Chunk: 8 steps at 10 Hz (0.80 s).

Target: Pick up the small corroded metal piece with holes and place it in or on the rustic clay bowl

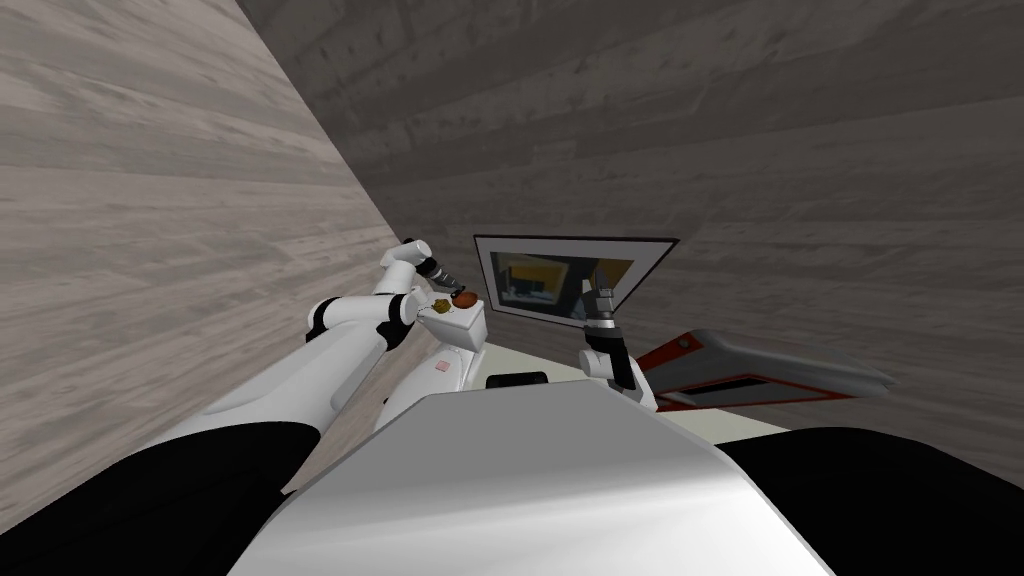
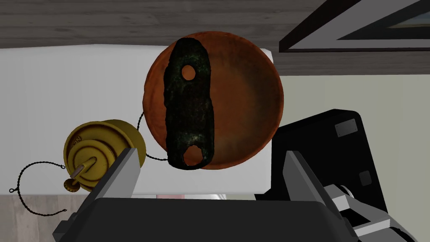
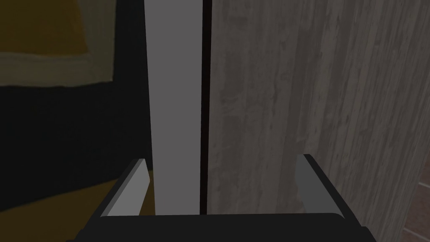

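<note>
A: What does the metal piece point(image 2: 189, 110) look like?

B: It's a flat, elongated bar, near-black, with greenish corrosion specks and ragged edges. There's one round hole near each end.

A: Where is it?

B: It lies lengthwise across the clay bowl point(image 2: 247, 96), off-centre. The end nearest the gripper overhangs the rim. The bowl is shallow and red-brown and sits on a white top point(image 2: 63, 105).

A: Anything beside it?

B: In the head view a brass weight point(image 2: 100, 151) with a thin chain sits at 8 o'clock of the bowl, close to it. There's also a black box point(image 2: 331, 151) on the bowl's other side.

A: And the left arm?

B: It's reaching forward with the elbow bent and the wrist tipped down. The left gripper point(image 2: 211, 153) hangs above the bowl's near rim. Its fingers are spread wide with nothing between them, clear of the piece.

A: And the right?

B: The right gripper point(image 1: 600, 300) is at 3 o'clock of the bowl in the head view, well apart from it. The forearm is upright, the fingers are parted and it holds nothing.
</note>
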Motion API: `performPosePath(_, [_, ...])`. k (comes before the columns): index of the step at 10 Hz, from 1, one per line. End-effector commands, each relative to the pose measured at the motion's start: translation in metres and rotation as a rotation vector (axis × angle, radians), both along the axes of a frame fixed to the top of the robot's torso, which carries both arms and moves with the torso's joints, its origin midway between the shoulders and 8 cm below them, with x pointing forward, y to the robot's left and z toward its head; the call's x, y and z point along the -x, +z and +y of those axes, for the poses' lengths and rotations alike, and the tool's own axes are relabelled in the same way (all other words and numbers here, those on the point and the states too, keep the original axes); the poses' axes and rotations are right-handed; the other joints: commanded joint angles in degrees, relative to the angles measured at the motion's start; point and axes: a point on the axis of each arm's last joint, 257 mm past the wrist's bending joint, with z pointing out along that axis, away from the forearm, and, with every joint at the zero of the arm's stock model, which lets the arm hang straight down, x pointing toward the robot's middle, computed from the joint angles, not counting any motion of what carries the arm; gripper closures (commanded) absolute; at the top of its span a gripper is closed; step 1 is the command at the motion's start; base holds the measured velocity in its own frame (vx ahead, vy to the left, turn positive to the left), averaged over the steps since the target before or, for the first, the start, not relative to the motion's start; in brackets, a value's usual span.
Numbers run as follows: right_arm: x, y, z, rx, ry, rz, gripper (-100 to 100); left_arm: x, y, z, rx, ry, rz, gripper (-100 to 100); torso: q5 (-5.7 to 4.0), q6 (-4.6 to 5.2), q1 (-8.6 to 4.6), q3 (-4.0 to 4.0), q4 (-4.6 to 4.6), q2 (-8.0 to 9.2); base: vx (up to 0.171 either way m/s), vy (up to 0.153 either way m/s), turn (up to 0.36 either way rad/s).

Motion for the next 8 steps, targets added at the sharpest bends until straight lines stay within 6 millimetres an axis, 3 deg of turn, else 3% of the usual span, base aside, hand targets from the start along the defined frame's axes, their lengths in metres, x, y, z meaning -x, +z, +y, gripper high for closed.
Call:
performPosePath(1, [0.000, 0.000, 0.000, 0.000, 0.000, 0.000, 0, -0.002, 0.005, -0.001, 0.002, 0.002, 0.000, -100, 0.00, 0.00, 0.00, 0.00, 0.00, 0.00, -0.030, 0.015, -0.001])
performPosePath(4, [0.000, 0.000, 0.000, 0.000, 0.000, 0.000, 0, -0.003, 0.040, -0.002, 0.003, 0.009, -0.014, -100, 0.00, 0.00, -0.01, 0.01, 0.00, 0.02, -0.039, 0.016, -0.002])
performPosePath(6, [0.000, 0.000, 0.000, 0.000, 0.000, 0.000, 0, -0.002, 0.039, -0.002, 0.004, 0.010, -0.010, -100, 0.01, 0.00, -0.02, -0.02, -0.02, -0.03, -0.017, 0.008, 0.000])
performPosePath(7, [0.000, 0.000, 0.000, 0.000, 0.000, 0.000, 0, -0.002, 0.039, -0.001, 0.004, 0.010, -0.011, 0, 0.01, 0.00, -0.04, -0.06, -0.04, -0.09, 0.000, 0.000, 0.000])
performPosePath(8, [0.000, 0.000, 0.000, 0.000, 0.000, 0.000, 0, -0.002, 0.039, -0.001, 0.004, 0.010, -0.011, 0, 0.00, 0.00, -0.05, -0.08, -0.05, -0.13, 0.000, 0.000, 0.000])
